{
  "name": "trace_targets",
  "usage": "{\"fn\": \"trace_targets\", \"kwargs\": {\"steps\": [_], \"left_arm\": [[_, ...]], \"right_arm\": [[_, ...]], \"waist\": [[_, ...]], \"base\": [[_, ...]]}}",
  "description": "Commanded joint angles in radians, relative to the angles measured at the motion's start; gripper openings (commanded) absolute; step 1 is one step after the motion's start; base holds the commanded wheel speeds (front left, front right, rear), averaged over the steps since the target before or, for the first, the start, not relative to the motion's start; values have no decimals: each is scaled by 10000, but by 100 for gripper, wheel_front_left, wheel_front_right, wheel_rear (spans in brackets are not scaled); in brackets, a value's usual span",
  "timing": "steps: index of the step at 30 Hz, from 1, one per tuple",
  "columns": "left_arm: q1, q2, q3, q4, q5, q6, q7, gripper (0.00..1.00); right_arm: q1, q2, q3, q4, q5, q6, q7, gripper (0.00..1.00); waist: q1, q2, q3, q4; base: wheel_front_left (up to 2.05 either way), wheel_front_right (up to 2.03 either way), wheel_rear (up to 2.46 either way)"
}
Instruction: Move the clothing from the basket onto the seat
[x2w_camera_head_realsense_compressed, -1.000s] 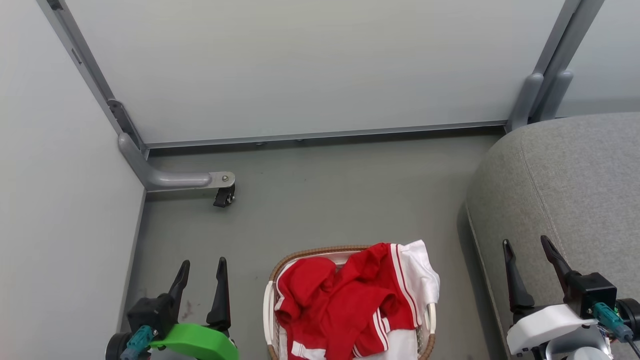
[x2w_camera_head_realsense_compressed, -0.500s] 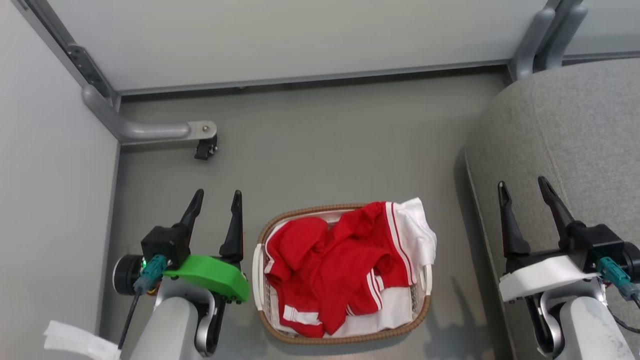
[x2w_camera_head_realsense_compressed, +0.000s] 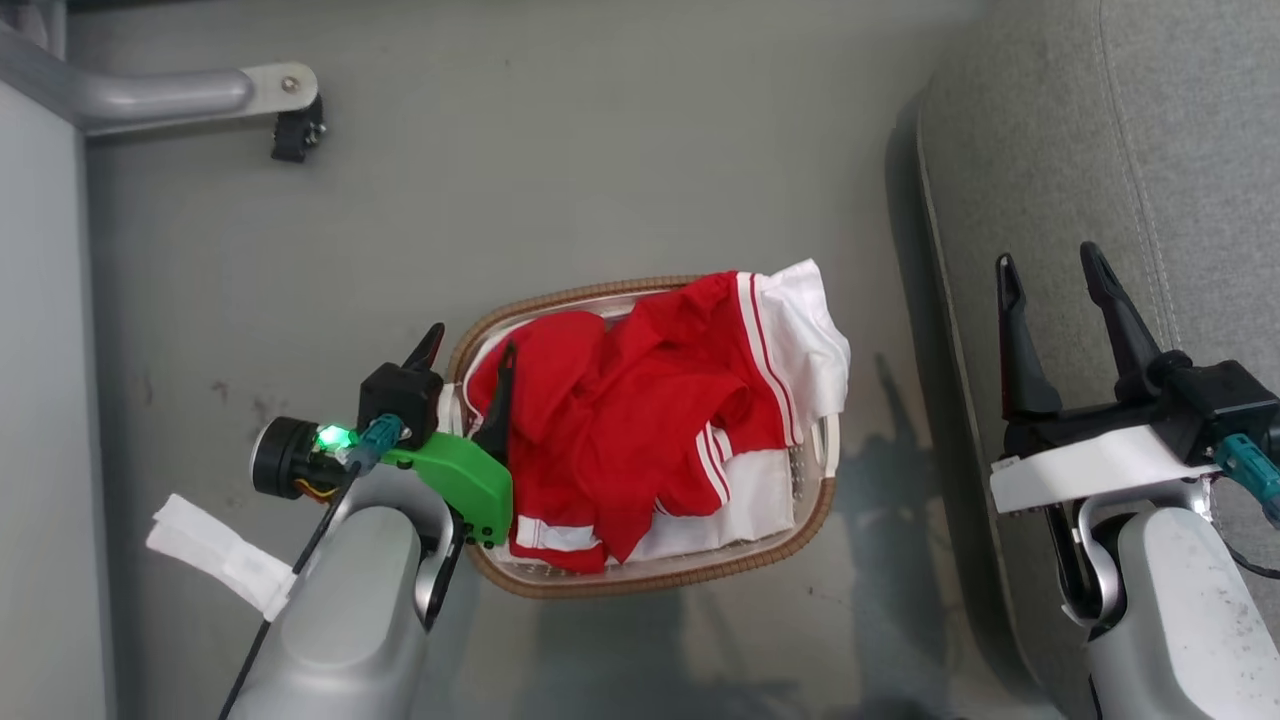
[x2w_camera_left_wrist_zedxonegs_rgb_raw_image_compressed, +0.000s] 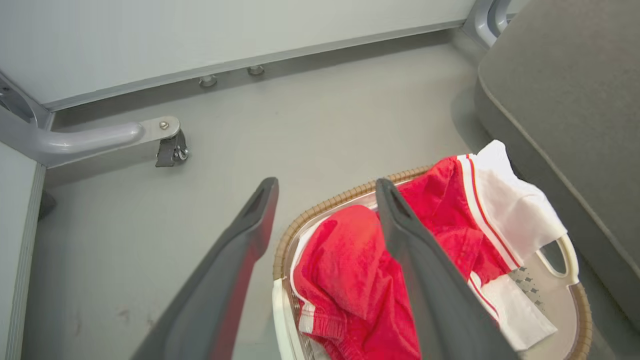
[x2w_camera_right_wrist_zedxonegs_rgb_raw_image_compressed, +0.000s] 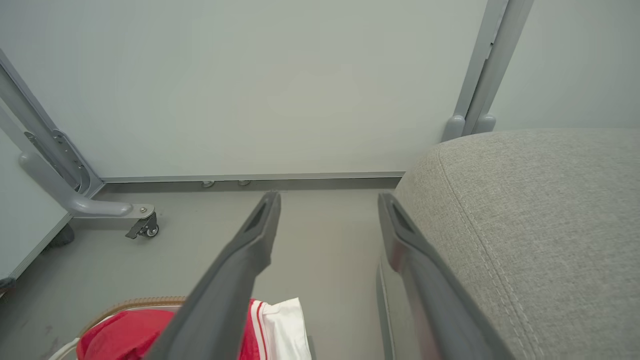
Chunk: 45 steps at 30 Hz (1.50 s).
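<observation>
Left end effector shifted astride basket rim, wide, right end effector wide

Bright even light, soft shadows on floor R of basket, wrist-cam fingers slightly blurry, edges bowed
</observation>
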<state>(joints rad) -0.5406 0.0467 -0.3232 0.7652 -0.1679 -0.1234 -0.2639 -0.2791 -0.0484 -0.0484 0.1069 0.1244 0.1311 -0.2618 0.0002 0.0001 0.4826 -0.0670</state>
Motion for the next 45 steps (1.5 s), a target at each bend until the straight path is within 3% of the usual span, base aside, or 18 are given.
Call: {"fn": "trace_targets", "kwargs": {"steps": [1,19,26,32,33,35,38,45], "left_arm": [[-409,66,-91,264,177,-40,-12,100],[-2541,64,-1911,3648,247,-79,-11,100],[-3153,68,-2334,4731,463,416,334,100],[-3426,189,-2564,5068,615,577,964,100],[-3452,198,-2579,5097,611,614,1068,95],[-3500,246,-2598,5146,595,738,1288,46],[-3604,295,-2597,5180,543,940,1428,1],[-3542,333,-2648,5212,447,1136,1591,0]], "right_arm": [[-215,-33,30,-102,70,-6,-49,100],[-1087,-35,484,-331,449,-6,-49,100],[-1132,-35,699,-292,614,-7,-49,100],[-1159,-35,863,-317,795,-7,-49,100],[-1172,-35,878,-324,818,-7,-49,100],[-1183,-35,897,-331,884,-7,-49,100],[-1223,-35,915,-310,961,-7,-49,100],[-1215,-35,897,-228,1085,-7,-49,100]], "waist": [[-2,-1,1187,-644],[-2,-1,2841,-1099],[-2,-1,2890,-1261],[-2,-1,3002,-1449],[-2,-1,3026,-1471],[-2,-1,3072,-1513],[-2,-1,3127,-1561],[-2,-1,3082,-1596]], "base": [[0,0,0],[0,0,0],[0,0,0],[0,0,0],[0,0,0],[0,0,0],[0,0,0],[0,0,0]]}}
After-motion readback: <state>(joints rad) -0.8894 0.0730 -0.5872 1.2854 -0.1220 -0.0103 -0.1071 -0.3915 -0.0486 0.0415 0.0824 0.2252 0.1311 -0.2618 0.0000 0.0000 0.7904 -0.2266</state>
